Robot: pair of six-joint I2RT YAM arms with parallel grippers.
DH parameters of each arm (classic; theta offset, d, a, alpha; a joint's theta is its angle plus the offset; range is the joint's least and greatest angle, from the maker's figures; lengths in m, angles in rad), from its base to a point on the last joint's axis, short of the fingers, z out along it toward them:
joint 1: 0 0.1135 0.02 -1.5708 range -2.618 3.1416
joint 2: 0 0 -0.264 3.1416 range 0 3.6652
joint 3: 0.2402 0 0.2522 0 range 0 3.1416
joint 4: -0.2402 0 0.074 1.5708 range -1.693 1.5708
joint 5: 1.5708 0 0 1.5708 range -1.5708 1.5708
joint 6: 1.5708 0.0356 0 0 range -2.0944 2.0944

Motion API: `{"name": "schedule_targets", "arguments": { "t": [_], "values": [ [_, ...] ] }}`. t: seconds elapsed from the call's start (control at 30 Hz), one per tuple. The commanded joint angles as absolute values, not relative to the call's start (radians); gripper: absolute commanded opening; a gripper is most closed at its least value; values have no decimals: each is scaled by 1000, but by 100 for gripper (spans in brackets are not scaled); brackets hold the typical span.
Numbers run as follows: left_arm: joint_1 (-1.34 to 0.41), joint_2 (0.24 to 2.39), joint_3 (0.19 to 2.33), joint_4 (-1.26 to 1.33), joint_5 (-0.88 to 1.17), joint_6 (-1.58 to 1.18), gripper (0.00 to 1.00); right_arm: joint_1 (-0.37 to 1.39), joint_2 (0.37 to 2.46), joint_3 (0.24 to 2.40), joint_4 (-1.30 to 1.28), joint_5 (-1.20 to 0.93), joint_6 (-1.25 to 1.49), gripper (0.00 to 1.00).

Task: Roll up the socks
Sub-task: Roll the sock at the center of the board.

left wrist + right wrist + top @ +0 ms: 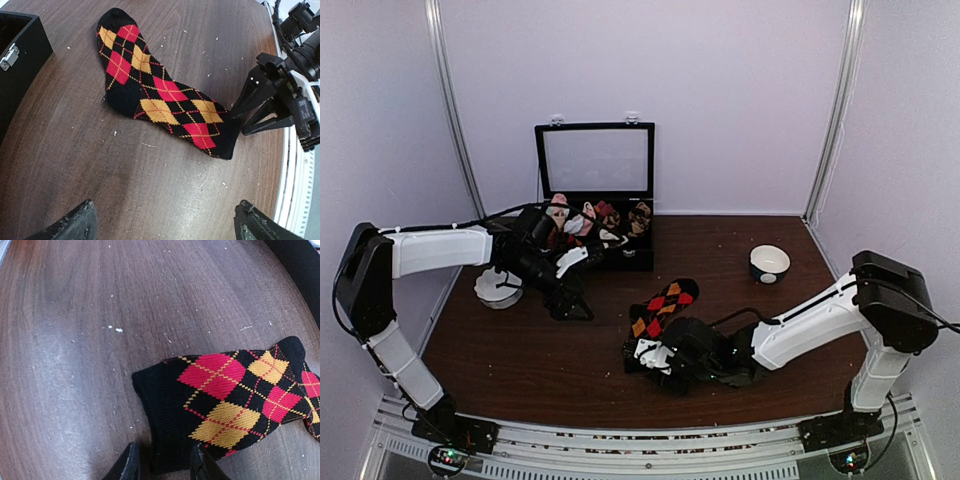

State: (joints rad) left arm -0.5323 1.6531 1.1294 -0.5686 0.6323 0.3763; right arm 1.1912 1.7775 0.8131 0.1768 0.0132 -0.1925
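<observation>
One of the socks, black argyle with red and orange diamonds, lies flat on the brown table, toe toward the box. Its black cuff points toward the near edge. My right gripper sits low at that cuff, and its narrowed fingers are closing around the cuff's corner; the left wrist view shows it at the cuff end. My left gripper hangs above the table left of the sock, open wide, with only bare table between its fingertips.
A black case with its lid up stands at the back, holding several sock bundles; its corner shows in the left wrist view. A white bowl sits under the left arm. Another bowl stands at the right.
</observation>
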Motion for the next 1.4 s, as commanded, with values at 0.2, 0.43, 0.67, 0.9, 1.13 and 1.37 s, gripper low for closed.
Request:
{"name": "schedule_targets", "arguments": {
  "t": [0.2,0.43,0.67,0.9,1.13,1.37],
  "values": [
    [-555,1634,1102,-570,661,446,98,1136,1839,855,160,-122,-161,24],
    [-558,1638,1088,-572,674,469,98,1103,1879,901,98,-201,-119,6],
    [-593,1600,1022,-543,678,536,97,1039,1862,940,32,-414,18,0],
    [-659,1572,973,-461,641,560,94,980,1922,1044,-46,-688,261,0],
    [-765,1596,981,-449,572,647,85,937,2070,1094,-130,-727,399,0],
    [-912,1656,1033,-516,491,826,77,886,2112,1058,-79,-740,506,0]
  ]
}}
